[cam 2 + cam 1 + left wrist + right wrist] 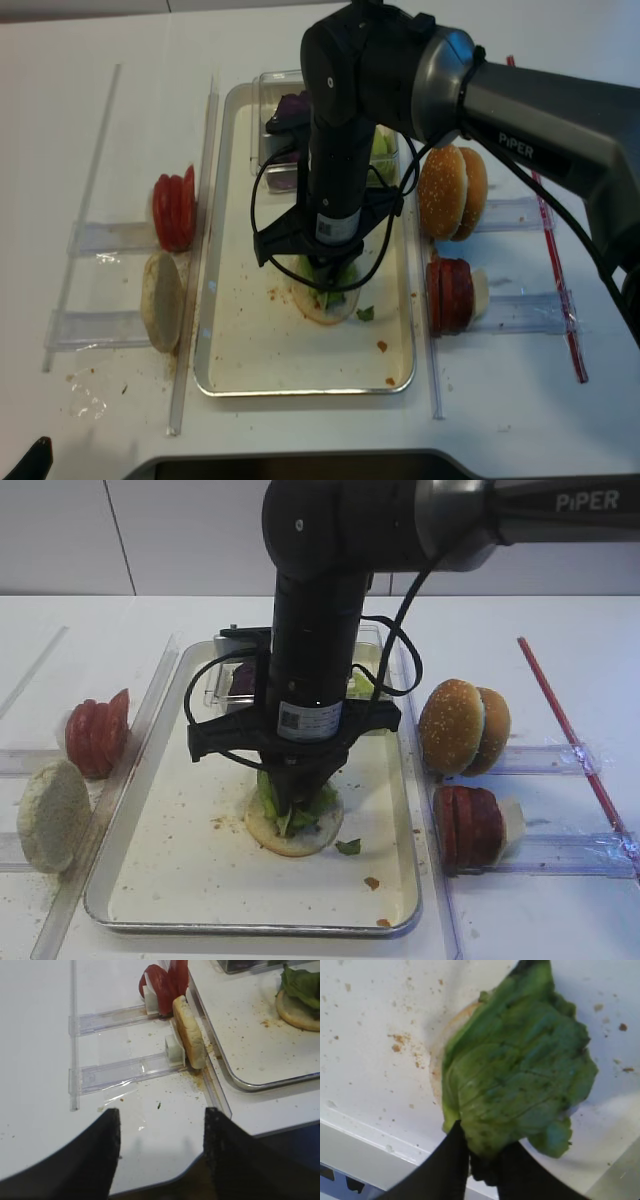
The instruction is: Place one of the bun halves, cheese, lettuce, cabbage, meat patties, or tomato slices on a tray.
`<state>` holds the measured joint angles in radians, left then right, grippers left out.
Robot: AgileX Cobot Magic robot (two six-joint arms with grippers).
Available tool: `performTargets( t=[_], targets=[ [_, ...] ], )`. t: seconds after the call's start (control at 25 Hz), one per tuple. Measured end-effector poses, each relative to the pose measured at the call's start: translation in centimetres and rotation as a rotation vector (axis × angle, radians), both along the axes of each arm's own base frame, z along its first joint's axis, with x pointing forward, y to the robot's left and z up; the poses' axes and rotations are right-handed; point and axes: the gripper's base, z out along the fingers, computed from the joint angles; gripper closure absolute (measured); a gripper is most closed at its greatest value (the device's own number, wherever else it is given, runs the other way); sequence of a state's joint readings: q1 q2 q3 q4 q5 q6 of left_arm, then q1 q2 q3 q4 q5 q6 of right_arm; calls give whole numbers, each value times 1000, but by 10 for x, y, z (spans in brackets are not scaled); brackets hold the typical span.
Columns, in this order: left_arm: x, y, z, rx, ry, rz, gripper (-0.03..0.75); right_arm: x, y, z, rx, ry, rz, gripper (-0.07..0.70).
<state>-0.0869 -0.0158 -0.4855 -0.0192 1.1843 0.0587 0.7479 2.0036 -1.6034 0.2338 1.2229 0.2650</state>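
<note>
Over the middle of the tray (150, 880), the right end effector (484, 1152) points straight down with its two dark fingers pinched on the near edge of the lettuce (520, 1070), which lies on a pale bun half (296, 832) resting on the tray floor. Left end effector (161, 1145) hangs open above the bench's near-left edge, holding nothing. Tomato slices (97, 733) stand left of the tray; meat patties (470, 825) stand right of it.

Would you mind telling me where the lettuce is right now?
The lettuce lies on a pale bun half near the middle of the tray, directly under the right gripper.
</note>
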Motion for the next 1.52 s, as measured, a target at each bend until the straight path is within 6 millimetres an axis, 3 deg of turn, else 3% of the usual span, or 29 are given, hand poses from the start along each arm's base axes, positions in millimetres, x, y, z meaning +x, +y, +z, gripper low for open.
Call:
performTargets(
  t=[0.2, 0.36, 0.6, 0.96, 1.28, 1.52],
  targets=[
    [0, 0, 0, 0, 0, 0, 357, 0, 0, 0, -3, -2, -1, 225],
    [0, 0, 0, 0, 0, 0, 357, 1, 0, 1, -7, -14, -1, 139],
    [0, 0, 0, 0, 0, 0, 357, 9, 6, 20, 37, -74, 1, 122],
    [0, 0, 0, 0, 0, 0, 357, 9, 7, 22, 42, -76, -6, 122],
    [0, 0, 0, 0, 0, 0, 357, 3, -9, 62, 70, -176, -7, 122],
    [0, 0, 0, 0, 0, 0, 357, 7, -25, 80, 93, -211, -48, 120]
  ],
)
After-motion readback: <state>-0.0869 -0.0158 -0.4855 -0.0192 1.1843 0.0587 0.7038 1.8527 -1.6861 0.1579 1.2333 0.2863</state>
